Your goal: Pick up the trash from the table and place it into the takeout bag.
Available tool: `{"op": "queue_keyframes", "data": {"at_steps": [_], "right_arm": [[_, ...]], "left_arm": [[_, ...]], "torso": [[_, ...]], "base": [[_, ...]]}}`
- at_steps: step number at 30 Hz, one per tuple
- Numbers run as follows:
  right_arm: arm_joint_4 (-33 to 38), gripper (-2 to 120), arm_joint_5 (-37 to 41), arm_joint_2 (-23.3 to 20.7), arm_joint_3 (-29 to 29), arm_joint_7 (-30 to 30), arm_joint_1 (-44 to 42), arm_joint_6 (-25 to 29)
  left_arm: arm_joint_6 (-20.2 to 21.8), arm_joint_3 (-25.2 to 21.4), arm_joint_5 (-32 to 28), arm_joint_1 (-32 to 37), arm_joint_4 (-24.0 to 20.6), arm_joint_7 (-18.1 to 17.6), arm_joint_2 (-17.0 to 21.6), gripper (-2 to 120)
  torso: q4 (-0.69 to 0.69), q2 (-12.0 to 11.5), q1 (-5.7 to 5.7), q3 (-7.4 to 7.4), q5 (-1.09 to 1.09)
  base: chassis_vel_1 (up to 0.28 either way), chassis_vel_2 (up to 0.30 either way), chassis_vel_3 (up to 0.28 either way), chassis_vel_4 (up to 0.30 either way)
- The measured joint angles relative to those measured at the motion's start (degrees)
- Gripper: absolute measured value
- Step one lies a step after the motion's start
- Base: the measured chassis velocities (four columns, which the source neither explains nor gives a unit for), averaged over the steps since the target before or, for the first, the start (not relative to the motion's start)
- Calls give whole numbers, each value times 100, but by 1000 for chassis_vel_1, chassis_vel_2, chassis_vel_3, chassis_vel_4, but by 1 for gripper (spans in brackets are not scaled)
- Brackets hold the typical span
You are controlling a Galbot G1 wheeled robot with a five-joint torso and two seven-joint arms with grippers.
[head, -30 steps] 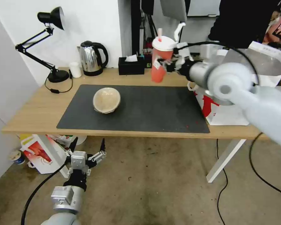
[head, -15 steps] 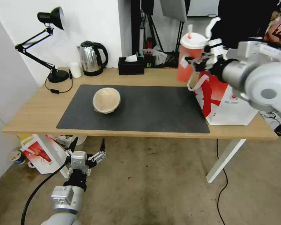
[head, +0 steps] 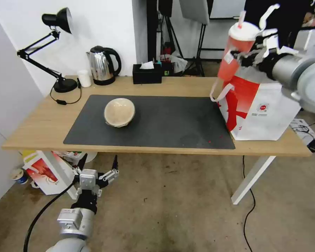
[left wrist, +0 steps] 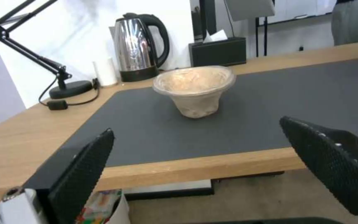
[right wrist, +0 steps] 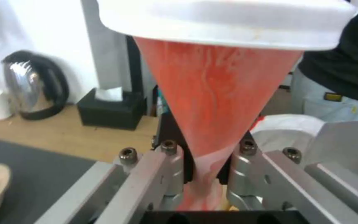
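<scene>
Light-wood table (head: pixel 35 129) with dark mat (head: pixel 164 119), right gripper (head: pixel 250 56) clamping red cup (head: pixel 234 57), left gripper (head: pixel 96 168) wide.

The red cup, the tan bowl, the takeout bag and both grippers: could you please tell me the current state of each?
red cup: lidded, tilted, held in the air above the bag.
tan paper bowl: upright on the mat, untouched.
takeout bag: standing on the table.
right gripper: jaws shut on the cup.
left gripper: open, in front of the table edge.
</scene>
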Motion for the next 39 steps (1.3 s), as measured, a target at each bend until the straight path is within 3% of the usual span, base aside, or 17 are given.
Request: {"op": "queue_keyframes", "data": {"at_steps": [23, 36, 39], "right_arm": [[-1278, 7, -371, 355, -126, -156, 248, -36], [-1580, 7, -1366, 266, -77, -458, -190, -119], [-1602, 12, -1464, 239, -65, -466, -275, -119]], "left_arm": [[0, 0, 0, 0, 0, 0, 0, 100], [0, 0, 0, 0, 0, 0, 0, 100], [0, 0, 0, 0, 0, 0, 0, 100]], "torso": [[0, 0, 0, 0, 1], [-1, 0, 0, 0, 1], [0, 0, 0, 0, 1]], "base": [[0, 0, 0, 0], [0, 0, 0, 0], [0, 0, 0, 0]]}}
